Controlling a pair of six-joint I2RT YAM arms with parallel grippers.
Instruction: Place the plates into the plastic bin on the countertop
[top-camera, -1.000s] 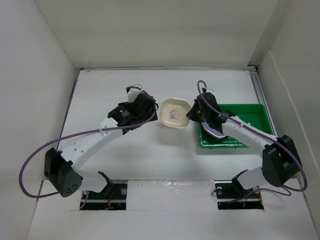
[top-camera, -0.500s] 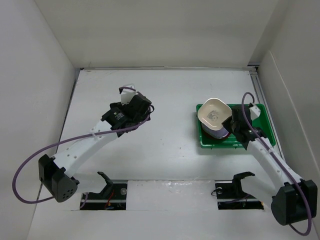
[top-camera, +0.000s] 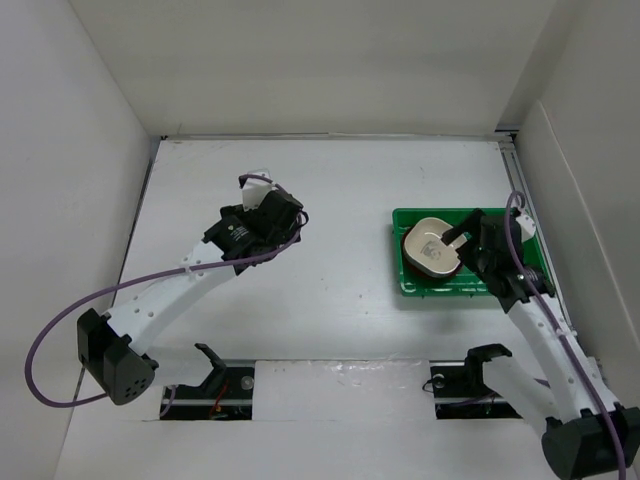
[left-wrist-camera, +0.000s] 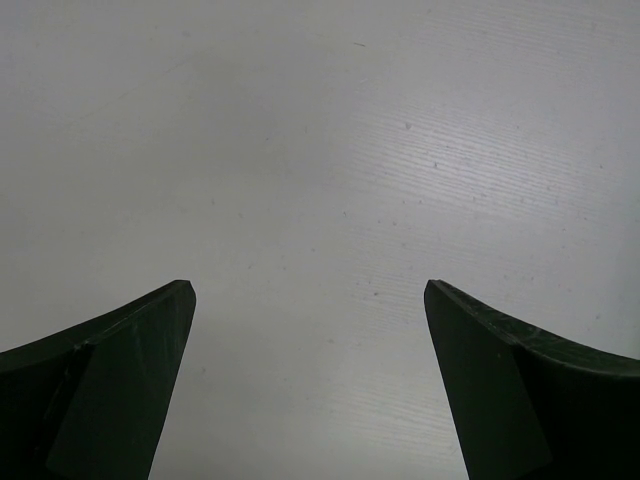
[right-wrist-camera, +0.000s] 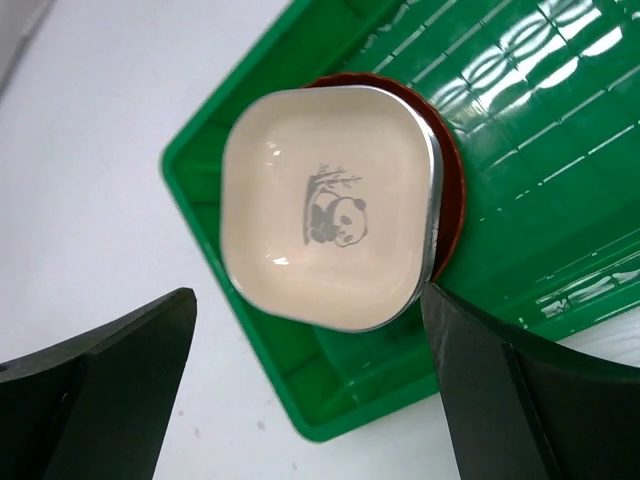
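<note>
A cream rounded-square plate (top-camera: 432, 246) (right-wrist-camera: 330, 205) with a panda print lies in the left end of the green plastic bin (top-camera: 500, 222) (right-wrist-camera: 530, 130). It rests on a round red-orange plate (right-wrist-camera: 450, 170) whose rim peeks out. My right gripper (top-camera: 468, 240) (right-wrist-camera: 310, 300) hangs above the middle of the bin, open and holding nothing. One finger stands beside the cream plate's edge. My left gripper (top-camera: 290, 215) (left-wrist-camera: 310, 290) is open over the bare white countertop (top-camera: 340, 300) (left-wrist-camera: 320, 150), well left of the bin.
White walls close in the countertop on the left, back and right. The bin's right half shows its ribbed green floor. A purple cable trails along each arm.
My right gripper carried the cream plate from the countertop over the bin, opened and let it go onto the stack. The left arm drew back slightly early on, then stayed still.
</note>
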